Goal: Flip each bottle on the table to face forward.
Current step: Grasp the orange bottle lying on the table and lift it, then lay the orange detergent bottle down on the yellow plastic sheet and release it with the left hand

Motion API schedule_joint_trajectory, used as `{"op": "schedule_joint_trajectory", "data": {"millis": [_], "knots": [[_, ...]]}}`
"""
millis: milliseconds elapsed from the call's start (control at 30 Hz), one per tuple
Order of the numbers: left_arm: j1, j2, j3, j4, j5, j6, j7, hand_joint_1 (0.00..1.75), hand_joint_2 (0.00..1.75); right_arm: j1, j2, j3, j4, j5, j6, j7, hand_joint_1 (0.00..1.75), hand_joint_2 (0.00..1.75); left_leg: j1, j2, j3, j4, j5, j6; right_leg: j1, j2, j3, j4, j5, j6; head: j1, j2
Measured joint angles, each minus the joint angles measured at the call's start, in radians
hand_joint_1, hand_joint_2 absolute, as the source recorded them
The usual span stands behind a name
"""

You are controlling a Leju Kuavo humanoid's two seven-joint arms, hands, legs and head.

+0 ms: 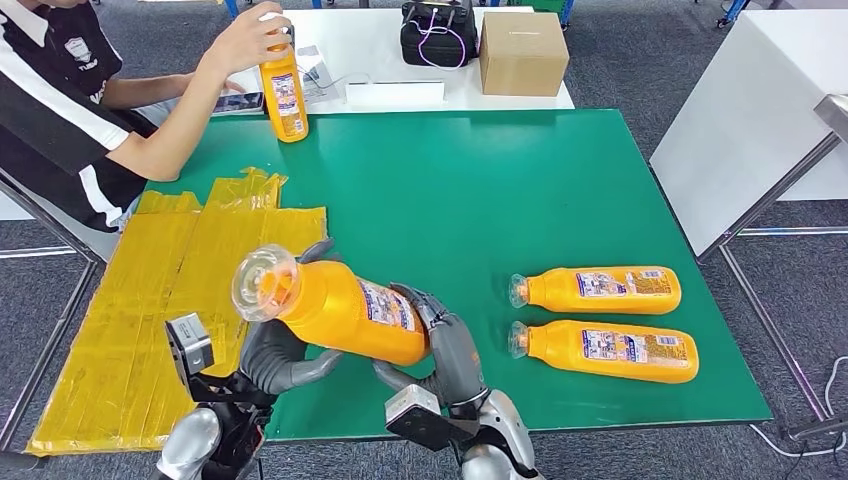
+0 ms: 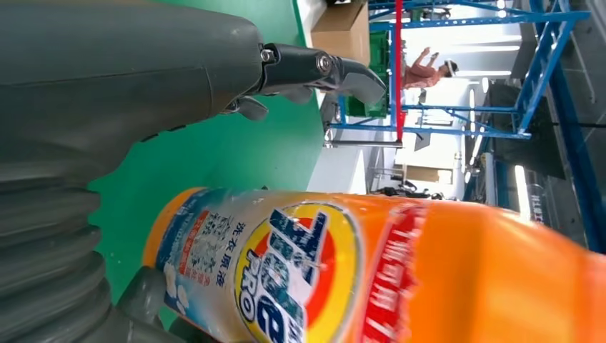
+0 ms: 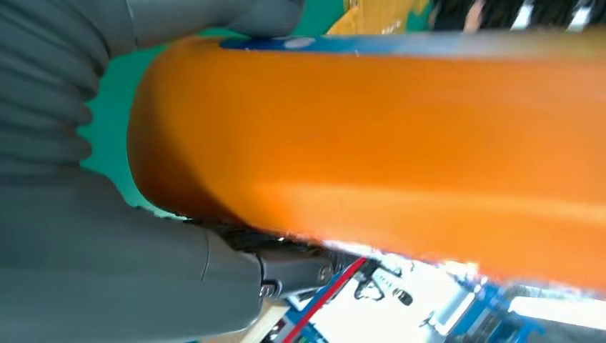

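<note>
1. Above the green table's [image 1: 520, 180] near edge, left hand [image 1: 275, 358] and right hand [image 1: 445, 335] together grip an orange bottle [image 1: 340, 312], lifted and tilted.
2. Best to roll it slowly, label up, then set it beside the two lying bottles [image 1: 600, 320].

A yellow sheet [image 1: 150, 310] is lying just left of the robot hand [image 1: 275, 355]. Well beyond it, a cardboard box [image 1: 523, 52] and black bag [image 1: 438, 32] are sitting; a person [image 1: 70, 95] is sitting far-left.
</note>
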Motion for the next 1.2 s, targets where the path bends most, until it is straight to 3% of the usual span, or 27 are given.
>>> {"op": "schedule_joint_trajectory", "data": {"millis": [1000, 1200], "knots": [[0.01, 0.002, -0.01, -0.015, -0.009, 0.002, -0.001, 0.0, 1.75, 0.014, 0.0, -0.11, -0.047, -0.043, -0.035, -0.017, 1.75, 1.75, 0.0, 0.0, 0.0, 0.0, 0.0, 0.0, 0.0, 0.0, 0.0, 0.0, 0.0, 0.0, 0.0, 0.0], [0.023, 0.002, -0.016, -0.02, -0.012, 0.002, 0.001, 0.0, 1.75, 0.014, 0.003, -0.125, -0.047, 0.048, -0.081, -0.001, 1.75, 1.75, 0.0, 0.0, 0.0, 0.0, 0.0, 0.0, 0.0, 0.0, 0.0, 0.0, 0.0, 0.0, 0.0, 0.0]]}}
